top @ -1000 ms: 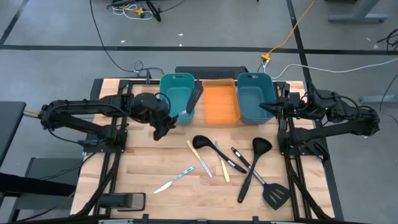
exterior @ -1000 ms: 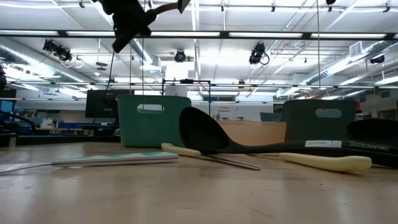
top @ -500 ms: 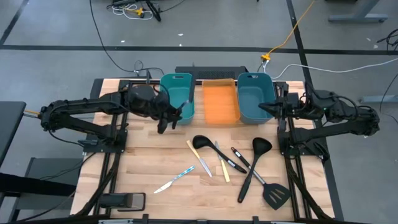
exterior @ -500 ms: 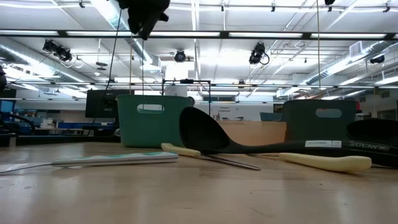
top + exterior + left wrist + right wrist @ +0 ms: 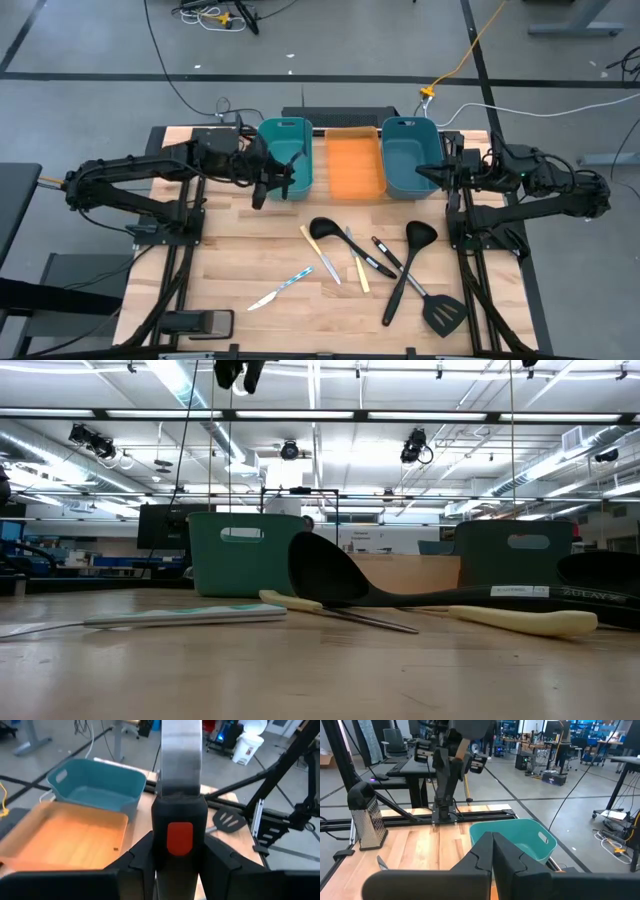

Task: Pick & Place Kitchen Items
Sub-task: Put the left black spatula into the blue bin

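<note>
I am seeing my two matte black jointed arms, left arm (image 5: 150, 175), right arm (image 5: 545, 185), chunky rounded housings, angular black fingers (image 5: 492, 852).

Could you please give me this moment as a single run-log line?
left hand: shut on black-handled metal utensil above left teal bin | right hand: shut, empty, beside right teal bin | other utensils on table
</note>
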`<state>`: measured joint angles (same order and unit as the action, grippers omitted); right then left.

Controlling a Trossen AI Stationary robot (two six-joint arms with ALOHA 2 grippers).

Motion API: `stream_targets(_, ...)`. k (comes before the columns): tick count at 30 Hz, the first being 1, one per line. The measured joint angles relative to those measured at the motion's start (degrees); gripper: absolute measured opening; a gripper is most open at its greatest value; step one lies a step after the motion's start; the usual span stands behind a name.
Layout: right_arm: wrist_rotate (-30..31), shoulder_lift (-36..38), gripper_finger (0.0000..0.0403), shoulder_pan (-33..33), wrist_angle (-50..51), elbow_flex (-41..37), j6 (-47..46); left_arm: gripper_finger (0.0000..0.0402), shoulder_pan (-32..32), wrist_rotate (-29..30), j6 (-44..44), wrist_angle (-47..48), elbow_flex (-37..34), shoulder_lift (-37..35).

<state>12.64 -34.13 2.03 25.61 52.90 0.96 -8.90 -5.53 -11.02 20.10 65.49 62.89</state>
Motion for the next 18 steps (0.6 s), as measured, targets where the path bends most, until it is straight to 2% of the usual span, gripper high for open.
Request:
stream_targets(11, 0.00, 0.00, 0.0007, 0.00, 0.02, 0.00, 0.08, 0.0119, -0.27, 0.34, 1.10, 0.09, 5.60, 0.00)
stream_targets(18, 0.00, 0.00, 0.0007, 0.02, 0.02, 0.00, 0.06, 0.0119, -0.27, 2.15, 4.10, -0.20, 6.19, 0.00)
